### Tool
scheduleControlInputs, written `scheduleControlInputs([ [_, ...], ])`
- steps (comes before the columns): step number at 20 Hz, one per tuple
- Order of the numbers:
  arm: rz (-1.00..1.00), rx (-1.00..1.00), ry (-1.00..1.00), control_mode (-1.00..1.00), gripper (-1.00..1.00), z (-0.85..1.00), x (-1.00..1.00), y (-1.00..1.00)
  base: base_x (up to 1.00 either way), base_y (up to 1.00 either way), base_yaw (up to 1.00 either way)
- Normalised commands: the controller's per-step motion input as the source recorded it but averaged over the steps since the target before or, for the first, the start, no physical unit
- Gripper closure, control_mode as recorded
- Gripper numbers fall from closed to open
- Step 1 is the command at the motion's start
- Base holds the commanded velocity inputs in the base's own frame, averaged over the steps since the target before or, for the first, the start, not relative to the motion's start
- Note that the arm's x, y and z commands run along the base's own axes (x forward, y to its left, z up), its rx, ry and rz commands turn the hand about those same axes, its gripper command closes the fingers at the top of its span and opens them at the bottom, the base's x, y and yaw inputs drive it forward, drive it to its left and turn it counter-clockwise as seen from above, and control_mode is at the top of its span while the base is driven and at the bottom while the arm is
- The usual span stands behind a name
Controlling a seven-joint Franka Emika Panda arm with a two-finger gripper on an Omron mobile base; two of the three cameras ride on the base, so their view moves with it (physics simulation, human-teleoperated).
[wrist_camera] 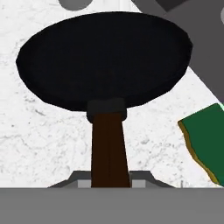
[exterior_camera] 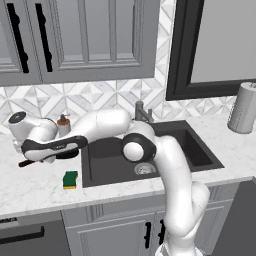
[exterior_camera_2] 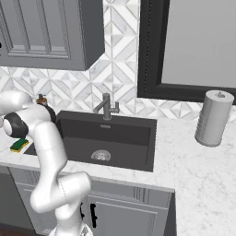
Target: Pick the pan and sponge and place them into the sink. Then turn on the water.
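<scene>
Now gripper (wrist_camera: 110, 183) clamped on pan (wrist_camera: 105, 57) handle

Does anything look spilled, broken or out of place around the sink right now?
Nothing stands out. The pan sits level on the counter left of the sink, its handle between the fingers of the gripper. The sponge lies flat nearby, green side up. No water runs from the faucet.

Nothing readable is showing anywhere: no lettering, label, brand or number is appearing on any surface or object here, so far as I am seeing.
</scene>
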Motion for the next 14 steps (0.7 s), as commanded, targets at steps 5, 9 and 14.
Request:
scheduleControlInputs([
  [5,-0.25,-0.01,-0.22,-1.0,1.0,0.32,0.14,-0.26,0.0,0.0,0.0],
  [9,-0.24,0.0,-0.14,-1.0,1.0,0.39,0.1,-0.24,0.0,0.0,0.0],
  [14,-0.22,0.0,-0.03,-1.0,1.0,0.39,0.13,-0.37,0.0,0.0,0.0],
])
